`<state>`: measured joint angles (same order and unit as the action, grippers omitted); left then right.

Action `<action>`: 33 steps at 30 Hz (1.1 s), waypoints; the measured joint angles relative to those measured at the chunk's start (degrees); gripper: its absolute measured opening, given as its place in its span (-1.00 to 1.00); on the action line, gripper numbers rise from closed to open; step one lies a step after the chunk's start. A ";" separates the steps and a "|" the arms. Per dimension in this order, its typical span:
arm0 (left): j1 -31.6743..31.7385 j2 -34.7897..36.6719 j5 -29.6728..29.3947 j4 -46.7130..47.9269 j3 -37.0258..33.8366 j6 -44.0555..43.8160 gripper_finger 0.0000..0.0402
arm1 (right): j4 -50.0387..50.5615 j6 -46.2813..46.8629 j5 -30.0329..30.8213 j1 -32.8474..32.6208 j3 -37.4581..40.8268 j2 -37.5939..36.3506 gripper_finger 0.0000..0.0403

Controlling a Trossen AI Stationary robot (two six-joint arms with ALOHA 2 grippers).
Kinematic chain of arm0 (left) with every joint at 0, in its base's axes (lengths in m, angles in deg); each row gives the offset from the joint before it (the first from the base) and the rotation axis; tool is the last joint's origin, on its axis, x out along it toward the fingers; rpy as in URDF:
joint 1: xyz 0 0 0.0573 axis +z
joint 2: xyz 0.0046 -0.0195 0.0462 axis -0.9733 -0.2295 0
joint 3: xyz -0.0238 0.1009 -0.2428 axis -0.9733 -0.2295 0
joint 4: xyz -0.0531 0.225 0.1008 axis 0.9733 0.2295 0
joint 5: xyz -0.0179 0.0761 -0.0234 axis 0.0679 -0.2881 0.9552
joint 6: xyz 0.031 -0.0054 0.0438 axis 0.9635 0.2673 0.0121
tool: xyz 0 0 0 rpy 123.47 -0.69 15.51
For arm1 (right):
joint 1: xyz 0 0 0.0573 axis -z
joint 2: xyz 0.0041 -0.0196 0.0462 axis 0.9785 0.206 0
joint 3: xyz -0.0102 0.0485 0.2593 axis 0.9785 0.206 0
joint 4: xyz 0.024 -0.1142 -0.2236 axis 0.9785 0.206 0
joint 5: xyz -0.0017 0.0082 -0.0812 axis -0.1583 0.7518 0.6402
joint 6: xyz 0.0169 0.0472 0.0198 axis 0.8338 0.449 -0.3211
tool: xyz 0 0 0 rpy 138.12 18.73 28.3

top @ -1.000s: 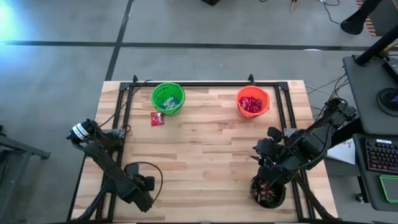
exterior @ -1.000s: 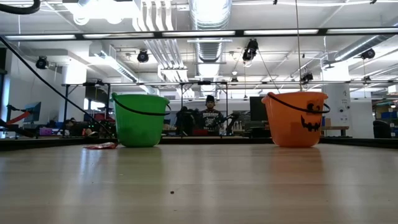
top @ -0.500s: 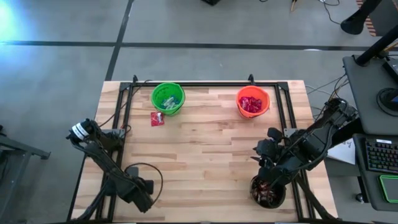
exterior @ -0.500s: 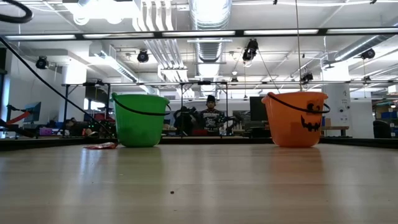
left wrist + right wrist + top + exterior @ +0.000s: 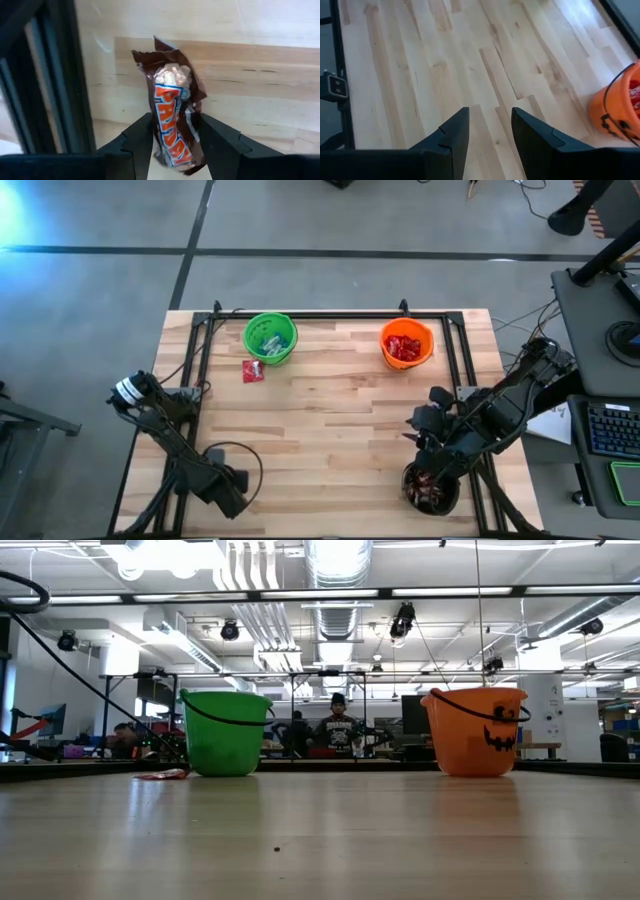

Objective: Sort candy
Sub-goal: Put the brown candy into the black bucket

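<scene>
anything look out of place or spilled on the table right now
One thing: a flat red candy packet lies loose on the wooden table beside the green bucket, not in it, while other red candy sits in the orange bucket. Also, a brown candy bar lies on the table under the left hand.

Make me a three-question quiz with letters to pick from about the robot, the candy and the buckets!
1. Where is the loose red candy?
A. on the table beside the green bucket
B. inside the orange bucket
C. on the floor

2. How many buckets show from above?
A. one
B. two
C. three

3. What is the left hand doing?
A. standing still
B. reaching for a brown candy bar
C. holding a bucket

Answers:
1 A, the packet lies on the wood next to the green bucket.
2 C, green, orange and a black bucket under the right arm.
3 B, its open fingers are coming down around the bar.
</scene>
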<state>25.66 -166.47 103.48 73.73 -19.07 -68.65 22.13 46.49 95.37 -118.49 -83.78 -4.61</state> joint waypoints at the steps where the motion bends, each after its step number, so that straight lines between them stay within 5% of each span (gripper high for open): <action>1: 0.00 0.00 -0.04 -0.96 -0.47 0.22 -0.31 | -0.12 0.00 -0.38 0.00 0.00 0.00 -0.32; 7: 0.00 0.00 -1.32 -2.11 -0.85 1.60 -0.48 | -0.30 0.00 -0.56 0.00 0.00 0.00 -0.32; 13: 0.02 0.00 -1.68 -2.08 -0.18 3.91 -0.92 | -0.91 -0.15 -0.54 0.00 0.00 0.00 -0.32; 18: 0.00 0.18 -2.71 -3.62 -0.14 6.25 -0.95 | -1.06 -0.19 -0.54 0.00 0.00 0.02 -0.32; 26: 0.05 0.20 -17.44 -1.61 8.81 21.64 -0.99 | -2.86 -4.35 -0.54 0.00 0.00 0.11 -0.32; 33: 1.45 0.31 -30.30 8.34 21.77 33.48 -0.99 | -14.69 -11.73 -0.57 0.00 0.00 0.13 -0.32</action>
<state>27.11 -166.16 73.17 82.08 2.69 -35.17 7.45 34.75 94.80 -118.49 -83.78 -4.48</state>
